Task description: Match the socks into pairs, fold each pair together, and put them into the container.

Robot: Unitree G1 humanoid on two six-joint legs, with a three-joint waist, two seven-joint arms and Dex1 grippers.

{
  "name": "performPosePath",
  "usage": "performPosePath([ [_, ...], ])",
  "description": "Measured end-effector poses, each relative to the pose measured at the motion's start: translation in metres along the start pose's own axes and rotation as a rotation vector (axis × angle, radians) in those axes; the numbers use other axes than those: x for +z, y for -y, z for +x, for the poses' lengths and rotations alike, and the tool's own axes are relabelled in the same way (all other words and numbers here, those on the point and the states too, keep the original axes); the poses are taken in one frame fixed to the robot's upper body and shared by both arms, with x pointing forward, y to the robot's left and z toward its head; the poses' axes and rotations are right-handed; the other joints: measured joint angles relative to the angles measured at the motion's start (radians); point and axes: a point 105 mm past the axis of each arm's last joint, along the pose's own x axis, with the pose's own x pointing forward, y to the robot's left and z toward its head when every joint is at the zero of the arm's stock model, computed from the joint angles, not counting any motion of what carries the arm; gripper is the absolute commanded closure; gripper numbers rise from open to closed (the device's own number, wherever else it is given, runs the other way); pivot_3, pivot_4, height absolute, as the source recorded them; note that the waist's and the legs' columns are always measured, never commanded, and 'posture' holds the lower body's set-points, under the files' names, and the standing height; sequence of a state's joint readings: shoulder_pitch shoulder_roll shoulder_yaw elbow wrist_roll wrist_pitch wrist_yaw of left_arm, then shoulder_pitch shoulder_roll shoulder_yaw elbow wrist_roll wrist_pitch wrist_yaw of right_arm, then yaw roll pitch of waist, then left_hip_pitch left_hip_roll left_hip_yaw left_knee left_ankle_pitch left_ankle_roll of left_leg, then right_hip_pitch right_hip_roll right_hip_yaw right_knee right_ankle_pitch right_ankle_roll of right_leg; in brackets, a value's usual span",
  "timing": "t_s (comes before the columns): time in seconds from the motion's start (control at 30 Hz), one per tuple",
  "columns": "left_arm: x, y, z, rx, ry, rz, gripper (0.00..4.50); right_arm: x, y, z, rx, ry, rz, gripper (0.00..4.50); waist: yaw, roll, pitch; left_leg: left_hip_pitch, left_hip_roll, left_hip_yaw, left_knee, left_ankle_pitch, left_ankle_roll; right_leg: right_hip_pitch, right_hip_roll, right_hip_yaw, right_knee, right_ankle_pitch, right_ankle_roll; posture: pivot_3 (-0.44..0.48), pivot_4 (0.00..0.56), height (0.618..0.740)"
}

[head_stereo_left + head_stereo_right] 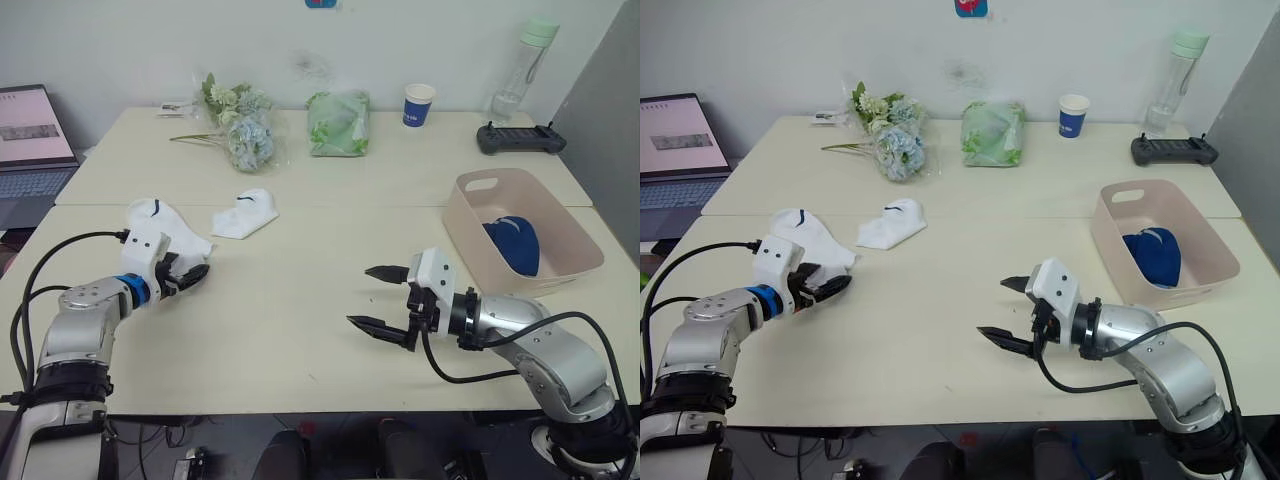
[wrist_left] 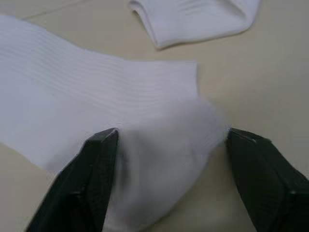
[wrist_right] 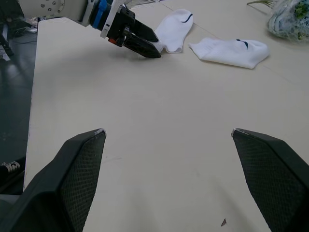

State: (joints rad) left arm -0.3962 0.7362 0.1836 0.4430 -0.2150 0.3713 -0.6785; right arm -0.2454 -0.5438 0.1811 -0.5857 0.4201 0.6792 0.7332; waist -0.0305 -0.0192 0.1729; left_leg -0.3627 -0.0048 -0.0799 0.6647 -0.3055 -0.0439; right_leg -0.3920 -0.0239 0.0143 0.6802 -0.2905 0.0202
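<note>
The near white sock (image 2: 120,111) lies flat on the table (image 1: 300,300) on our left side, with the other white sock (image 1: 245,214) just beside it, and we think both are soft, light and floppy, so we should pinch a good bunch of cloth near the end and not just a thin edge. Our left gripper (image 1: 187,274) has its fingers open, one on each side of the near sock's end, not squeezing it yet. Our right gripper (image 1: 383,297) is wide open and holds nothing, and the pink basin (image 1: 470,225) on our right already has a blue bundle (image 1: 515,245) in it.
</note>
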Motion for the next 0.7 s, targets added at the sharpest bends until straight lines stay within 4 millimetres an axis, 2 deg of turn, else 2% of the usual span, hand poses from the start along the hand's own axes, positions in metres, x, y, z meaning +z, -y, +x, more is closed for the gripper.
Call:
performPosePath([
  [0.23,-0.005,-0.006,-0.004,0.037,0.004,-0.09,4.26,0.0,0.001,0.002,-0.026,0.019,0.028,0.0,0.0,0.0,0.0,0.0,0.0,0.0,0.0,0.0,0.0,0.0,0.0,0.0,0.001,0.0,0.0,0.0,0.15,0.74],
  [0.27,-0.005,-0.008,-0.005,0.042,0.006,-0.099,4.47,0.001,0.001,0.002,-0.027,0.023,0.027,0.0,0.0,0.0,0.0,0.0,0.0,0.0,0.0,0.0,0.0,0.0,0.0,0.0,0.001,0.0,0.0,0.0,0.15,0.74],
  [0.4,-0.007,-0.003,-0.012,0.01,0.012,-0.141,4.47,0.003,0.002,0.003,-0.031,0.03,0.021,0.0,0.0,0.0,0.0,0.0,0.0,0.0,0.0,0.0,0.0,0.0,0.0,0.001,0.0,0.0,0.0,0.0,0.15,0.74],
  [0.5,-0.009,0.014,-0.02,-0.086,-0.007,-0.185,4.47,0.003,0.002,0.002,-0.035,0.028,0.02,0.0,0.0,0.0,0.0,0.0,0.0,0.0,0.0,0.0,0.0,0.0,0.0,0.001,-0.001,0.0,0.0,0.0,0.15,0.74],
  [0.6,-0.009,0.057,-0.031,-0.303,-0.058,-0.267,4.47,-0.002,0.004,-0.001,-0.052,0.01,0.022,0.0,0.002,0.0,0.0,0.0,0.0,0.0,0.0,0.0,0.0,0.001,-0.001,0.0,-0.001,0.0,0.0,0.0,0.15,0.74],
  [0.7,-0.003,0.099,-0.033,-0.465,-0.083,-0.345,4.47,-0.006,0.007,-0.005,-0.074,-0.009,0.02,0.0,0.008,0.0,0.0,0.0,-0.001,-0.001,0.001,0.0,0.0,0.002,-0.002,-0.001,-0.001,0.0,0.0,0.0,0.15,0.74],
])
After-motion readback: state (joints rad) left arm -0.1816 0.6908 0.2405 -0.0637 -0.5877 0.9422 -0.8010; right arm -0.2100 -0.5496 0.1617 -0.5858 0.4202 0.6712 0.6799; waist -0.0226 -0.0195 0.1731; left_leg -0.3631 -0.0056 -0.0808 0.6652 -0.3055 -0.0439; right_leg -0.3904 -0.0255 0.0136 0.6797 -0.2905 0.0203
